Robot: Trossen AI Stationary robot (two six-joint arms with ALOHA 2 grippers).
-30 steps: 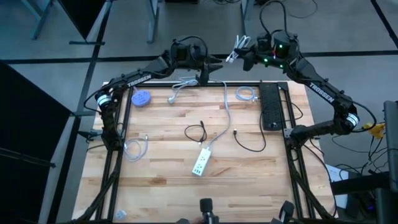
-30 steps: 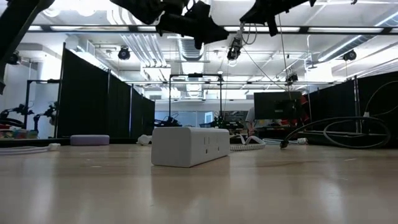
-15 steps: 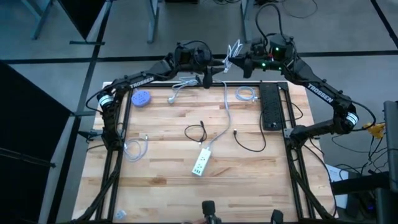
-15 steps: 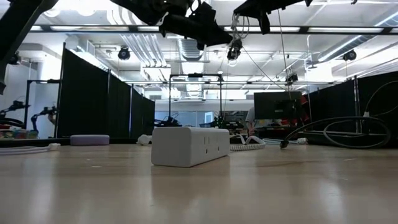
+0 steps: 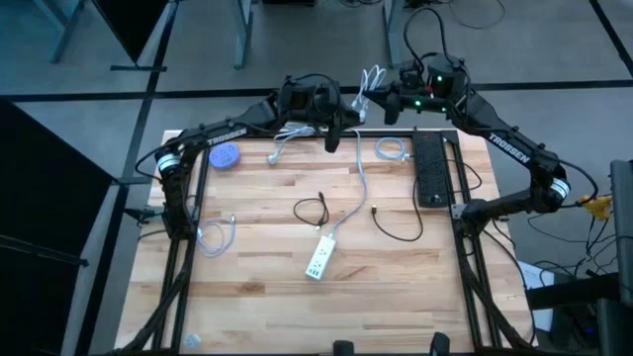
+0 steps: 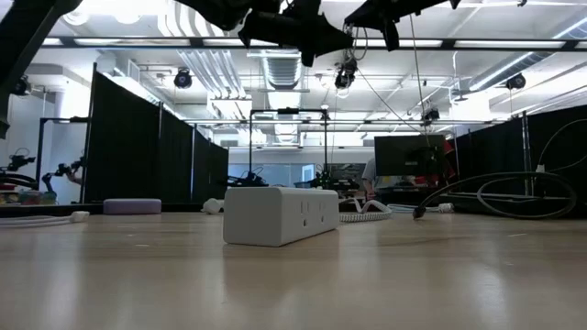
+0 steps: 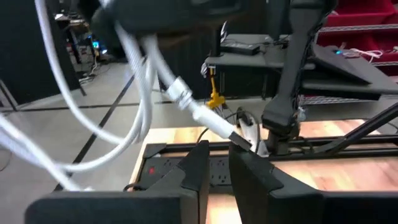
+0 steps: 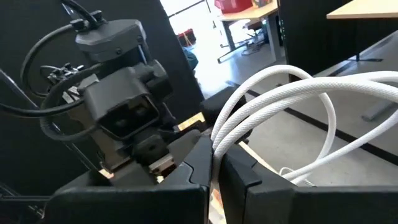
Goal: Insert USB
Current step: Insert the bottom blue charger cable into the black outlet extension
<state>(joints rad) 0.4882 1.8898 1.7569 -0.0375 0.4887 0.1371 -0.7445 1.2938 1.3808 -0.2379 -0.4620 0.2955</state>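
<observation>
My right gripper hangs above the table's far edge, shut on a coiled white USB cable. The cable's plug juts toward my left gripper, which faces it from the left. The left fingers stand almost together, with the plug's metal tip at their ends. A white power strip lies flat on the table near its middle, and its cord runs toward the far edge. In the low view the strip lies far below both grippers. My left gripper meets the plug's metal tip at its fingertips, coming level from the table's left. The plug slants down into the narrow gap between the fingers, clear of the table. My right gripper pinches several strands of the coiled cable between its two fingers, coming level from the table's right. The loops spring out beyond the fingers, held high above the table.
A black power strip lies along the right side. A blue round object sits at the far left. Loose black cables and white cables are scattered on the wood. The near half of the table is mostly bare.
My left gripper has gone toward the table's right edge, up to the cable held by my right gripper. My right gripper has turned a little toward the left arm, bringing the coil with it. Nothing on the table has moved.
</observation>
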